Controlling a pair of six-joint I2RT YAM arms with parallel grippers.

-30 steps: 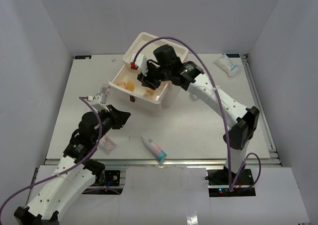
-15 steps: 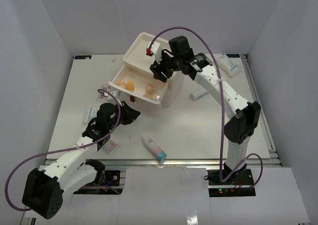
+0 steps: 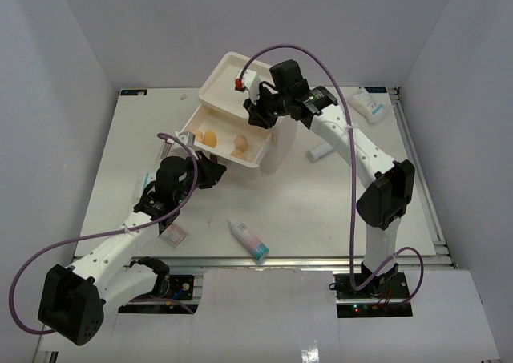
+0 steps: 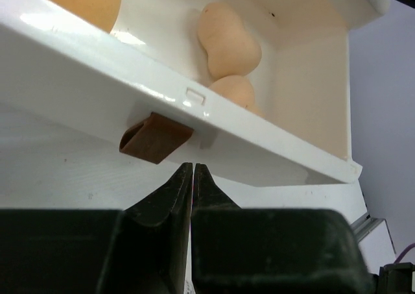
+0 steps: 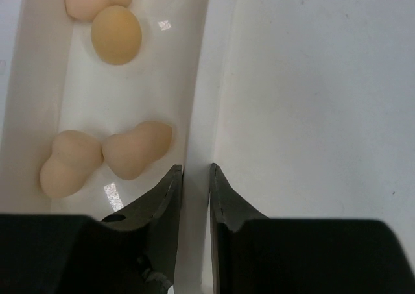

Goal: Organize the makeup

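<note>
Several tan sponges [image 3: 210, 138] lie in the open drawer [image 3: 192, 141] of the cream box [image 3: 228, 62]; they also show in the right wrist view [image 5: 136, 150] and the left wrist view [image 4: 228, 44]. My left gripper [image 3: 210, 169] is shut and empty, its tip [image 4: 192, 167] just under the drawer's brown handle [image 4: 155, 138]. My right gripper [image 3: 255, 116] is closed [image 5: 194, 171] on the box's white wall [image 5: 202, 80] behind the drawer. The teal-capped bottle [image 3: 248, 240] lies at the front, the white tube [image 3: 321, 151] right of the box.
A sachet [image 3: 173, 233] lies beside my left arm and another [image 3: 147, 183] to its left. A white packet [image 3: 367, 105] lies at the back right. The table's metal rail [image 3: 417, 163] runs along the right edge.
My left gripper has moved down to the drawer's front, under the handle. My right gripper has moved from over the drawer back to the box's wall.
</note>
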